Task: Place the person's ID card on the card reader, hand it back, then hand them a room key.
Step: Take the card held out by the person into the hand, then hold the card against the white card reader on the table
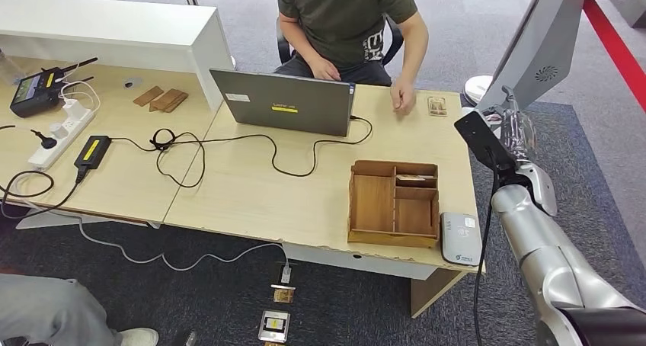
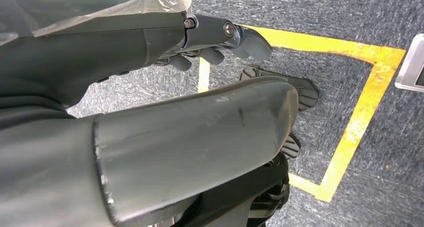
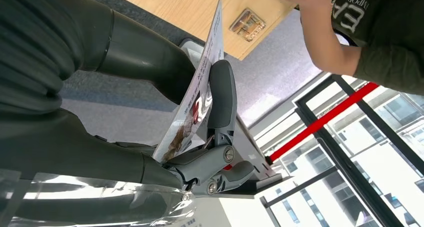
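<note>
- Desk (image 1: 251,201) of pale wood carried everything — a grey laptop (image 1: 283,102) stood at its far edge, in front of a seated person (image 1: 346,22).
- Wooden tray (image 1: 394,203) with compartments sat near the front right corner, the grey card reader (image 1: 461,238) just beside it at the right edge.
- Right hand (image 1: 516,132) was raised off the right edge, pinching the ID card (image 3: 197,94) between thumb and fingers.
- Left hand (image 2: 200,42) hung over carpet — fingers curled, nothing in them.
- Small wooden holder (image 1: 436,106) lay by the person's hand (image 1: 402,98).

Seated person in dark green T-shirt (image 1: 344,18) cut off above the shoulders. Printed ID card (image 3: 197,94) partly hidden behind grey thumb; print blurred, unreadable.
</note>
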You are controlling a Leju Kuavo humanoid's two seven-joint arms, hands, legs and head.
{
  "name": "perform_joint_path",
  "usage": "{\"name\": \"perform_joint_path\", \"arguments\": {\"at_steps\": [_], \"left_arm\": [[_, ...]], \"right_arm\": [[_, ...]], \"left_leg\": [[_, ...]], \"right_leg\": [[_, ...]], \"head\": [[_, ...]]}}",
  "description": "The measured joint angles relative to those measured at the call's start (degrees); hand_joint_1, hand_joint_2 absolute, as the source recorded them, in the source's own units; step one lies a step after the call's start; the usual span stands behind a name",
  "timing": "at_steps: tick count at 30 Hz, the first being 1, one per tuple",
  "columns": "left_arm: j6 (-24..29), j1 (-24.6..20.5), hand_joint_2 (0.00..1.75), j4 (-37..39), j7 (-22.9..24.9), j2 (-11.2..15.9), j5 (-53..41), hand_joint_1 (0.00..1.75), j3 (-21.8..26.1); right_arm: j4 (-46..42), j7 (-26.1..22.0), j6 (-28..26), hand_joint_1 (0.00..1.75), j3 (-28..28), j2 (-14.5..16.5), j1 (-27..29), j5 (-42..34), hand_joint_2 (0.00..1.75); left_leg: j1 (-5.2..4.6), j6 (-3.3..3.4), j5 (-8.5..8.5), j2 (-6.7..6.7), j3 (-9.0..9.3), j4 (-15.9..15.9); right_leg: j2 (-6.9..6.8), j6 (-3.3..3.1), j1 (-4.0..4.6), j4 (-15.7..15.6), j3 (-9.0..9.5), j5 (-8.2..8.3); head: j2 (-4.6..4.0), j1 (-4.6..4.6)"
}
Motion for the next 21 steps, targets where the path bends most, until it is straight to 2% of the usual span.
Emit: {"name": "perform_joint_path", "arguments": {"at_steps": [5,10,15,18,21], "left_arm": [[0.21,-0.01,0.0,0.0,0.14,0.0,0.62,0.0,0.0],[0.63,0.19,0.0,0.0,1.28,0.01,1.57,0.0,0.03],[1.71,0.23,0.0,0.01,2.0,0.1,2.47,0.0,0.15],[1.93,0.23,0.0,0.01,2.08,0.34,2.86,0.0,0.31],[1.66,0.19,0.0,0.02,2.48,0.79,2.99,0.0,0.46]], "right_arm": [[0.01,1.06,-0.7,1.75,0.77,-0.5,0.67,1.26,1.75],[0.18,2.41,-1.59,1.75,1.48,-3.69,3.73,1.84,1.75],[0.24,-2.7,-4.62,1.75,1.6,-7.87,4.95,-1.62,1.75],[-0.35,-6.84,-4.42,1.75,1.58,-9.69,4.97,-4.96,1.75],[-2.03,-8.64,-3.19,1.75,1.59,-10.85,5.45,-8.49,1.75]], "left_leg": [[0.0,0.0,0.0,-0.01,0.03,0.01],[-0.01,0.02,-0.02,-0.07,-0.02,0.02],[-0.07,0.06,-0.05,-0.05,-0.03,0.02],[-0.07,0.06,-0.05,-0.04,-0.02,0.02],[-0.05,0.06,-0.05,-0.02,-0.01,0.02]], "right_leg": [[0.0,0.0,0.0,-0.02,-0.01,0.0],[-0.03,0.01,-0.01,-0.07,0.01,0.0],[0.0,0.04,-0.06,-0.08,-0.02,0.02],[0.0,0.04,-0.06,-0.08,-0.01,0.02],[0.0,0.04,-0.05,-0.07,-0.01,0.02]], "head": [[0.0,0.01],[0.0,0.01],[0.0,0.01],[0.0,0.01],[0.0,0.0]]}}
